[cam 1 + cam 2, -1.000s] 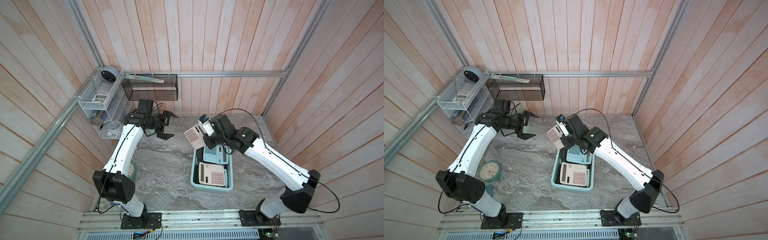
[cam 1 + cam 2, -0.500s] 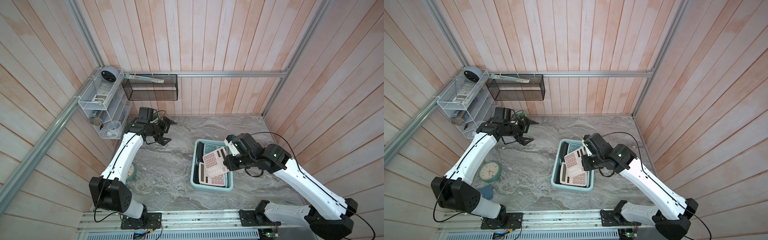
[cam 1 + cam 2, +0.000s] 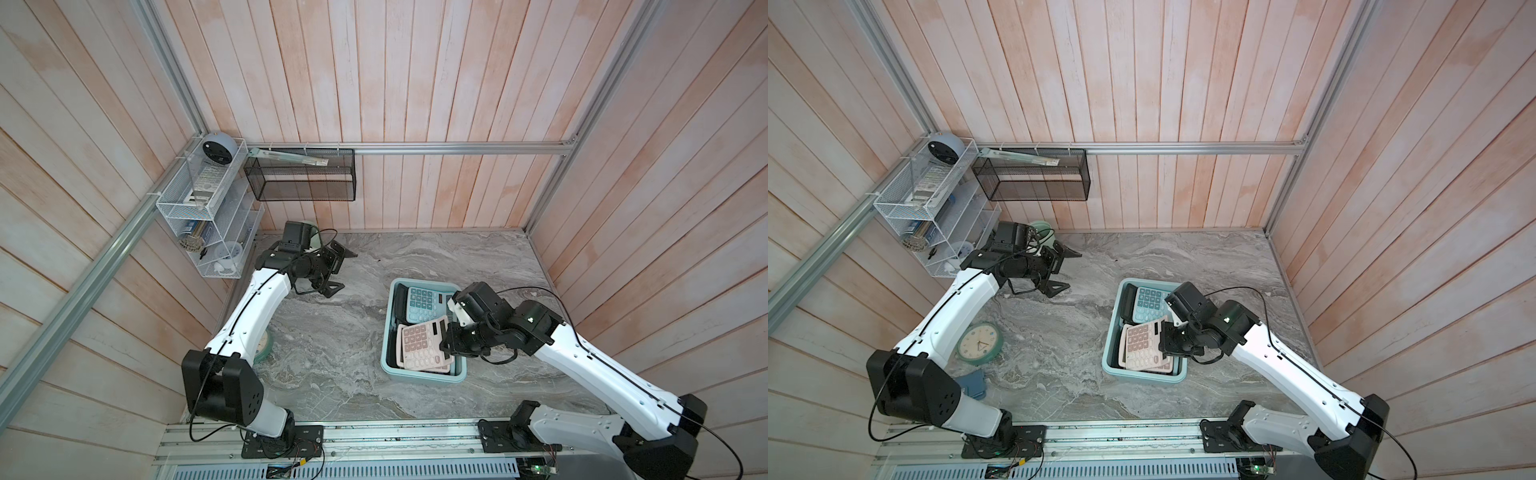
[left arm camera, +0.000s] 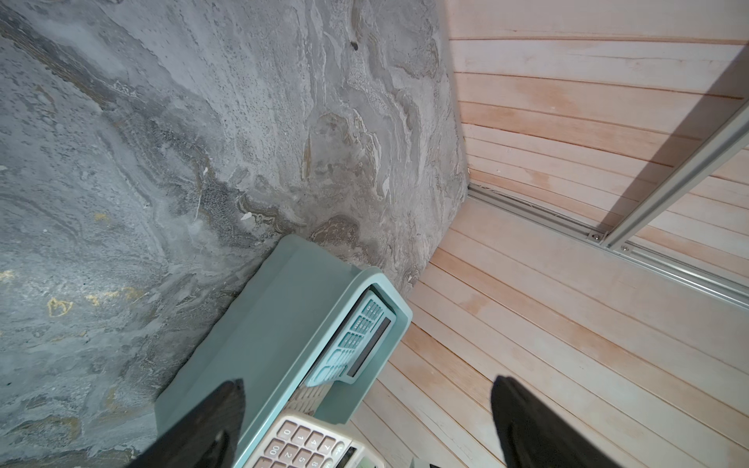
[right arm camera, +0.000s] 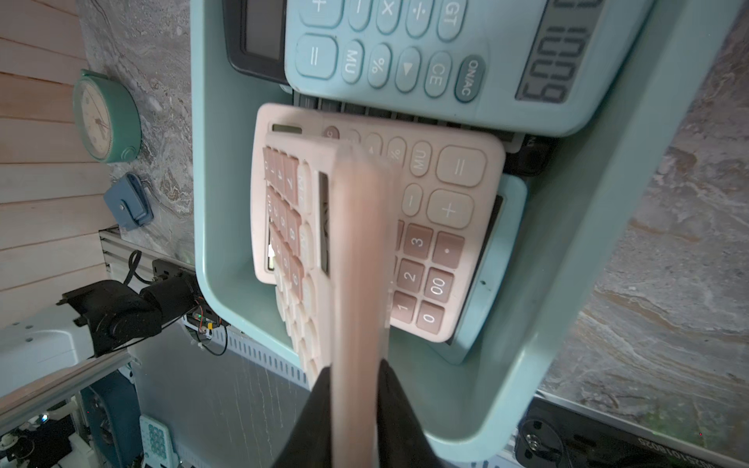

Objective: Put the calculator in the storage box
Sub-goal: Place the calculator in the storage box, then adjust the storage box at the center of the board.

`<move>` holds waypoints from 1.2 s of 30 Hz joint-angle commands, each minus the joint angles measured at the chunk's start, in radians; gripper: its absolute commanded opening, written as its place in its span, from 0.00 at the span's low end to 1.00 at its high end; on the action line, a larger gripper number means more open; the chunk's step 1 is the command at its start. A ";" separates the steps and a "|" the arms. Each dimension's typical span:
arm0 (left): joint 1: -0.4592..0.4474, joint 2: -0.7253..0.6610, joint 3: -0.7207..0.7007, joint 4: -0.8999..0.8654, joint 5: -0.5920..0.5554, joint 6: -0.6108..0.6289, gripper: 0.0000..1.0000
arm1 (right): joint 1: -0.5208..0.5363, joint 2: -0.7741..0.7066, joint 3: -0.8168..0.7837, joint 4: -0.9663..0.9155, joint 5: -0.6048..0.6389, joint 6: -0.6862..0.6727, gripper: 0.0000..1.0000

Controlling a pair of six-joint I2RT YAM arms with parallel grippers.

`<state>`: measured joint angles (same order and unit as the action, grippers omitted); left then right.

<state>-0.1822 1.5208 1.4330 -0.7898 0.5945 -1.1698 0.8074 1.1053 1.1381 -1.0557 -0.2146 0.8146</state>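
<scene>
The light teal storage box (image 3: 388,332) (image 3: 1109,336) (image 4: 283,320) (image 5: 608,251) sits right of the table's middle. My right gripper (image 3: 449,341) (image 3: 1165,338) (image 5: 353,375) reaches in from the right, shut on the edge of a pink calculator (image 3: 420,340) (image 3: 1141,341) (image 5: 356,251), which tilts over the box's near half. Beneath it lie another pink calculator (image 5: 439,227), a blue one (image 3: 424,302) and a black one (image 5: 259,36). My left gripper (image 3: 338,270) (image 3: 1064,270) (image 4: 369,389) hangs open and empty at the back left.
A green clock (image 3: 978,344) and a small blue object (image 3: 973,384) lie near the left arm's base. A mint cup (image 3: 1042,232) stands behind the left wrist. A black mesh basket (image 3: 303,180) and a white wire shelf (image 3: 195,195) hang on the walls.
My right arm has carried the pink calculator from the box's back-left corner to over its near half and lowered it. The left gripper has lowered a little.
</scene>
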 commanded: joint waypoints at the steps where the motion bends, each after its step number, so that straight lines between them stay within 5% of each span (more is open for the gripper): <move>1: -0.007 -0.008 -0.016 0.005 0.009 0.030 1.00 | -0.001 -0.051 -0.011 -0.033 -0.043 0.054 0.35; 7: -0.031 0.022 -0.013 -0.026 0.024 0.063 1.00 | -0.043 -0.036 0.034 -0.136 -0.025 0.022 0.49; 14: -0.087 0.068 0.000 -0.057 0.045 0.116 1.00 | -0.254 0.019 0.111 -0.244 -0.010 -0.079 0.55; 23: -0.179 0.153 0.011 -0.017 0.117 0.141 1.00 | -0.496 0.111 0.016 0.000 -0.185 -0.158 0.64; 36: -0.201 0.199 -0.012 0.034 0.128 0.134 1.00 | -0.511 0.419 0.110 0.194 -0.396 -0.255 0.67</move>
<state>-0.3817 1.7111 1.4246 -0.7849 0.7074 -1.0466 0.2836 1.4986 1.1831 -0.9215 -0.5228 0.5968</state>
